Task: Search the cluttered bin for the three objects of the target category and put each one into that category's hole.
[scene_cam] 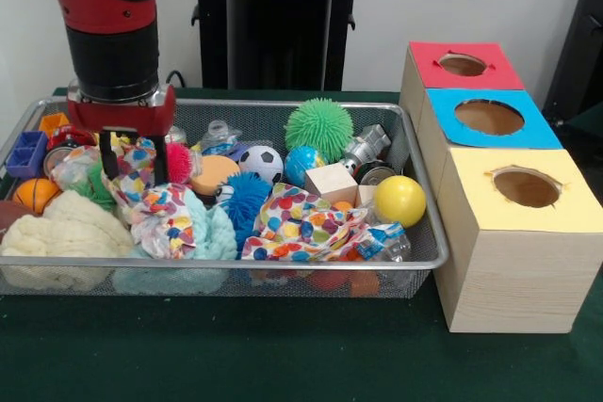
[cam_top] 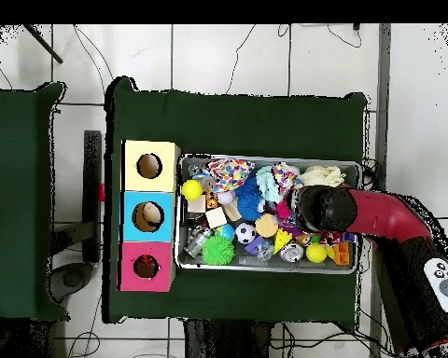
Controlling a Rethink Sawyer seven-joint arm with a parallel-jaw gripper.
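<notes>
Over the left part of a wire-mesh bin, the end effector hangs low among the clutter, its two thin dark fingers set fully apart with a crumpled polka-dot cloth bunched between and around them; whether they actually pinch it I cannot tell. Just in front lies a fluffy cream knitted piece, and beside it a soft pale-teal one. Toward the bin's middle sit a shaggy blue pom, a small soccer ball, a spiky green rubbery ball, a plain wooden cube and a second multicoloured dotted cloth. A smooth yellow ball rests near the right wall. Right of the bin, on the dark green bench, stands a row of three wooden boxes, each with a round hole in a coloured top: yellow box nearest, blue box in the middle, red box farthest.
</notes>
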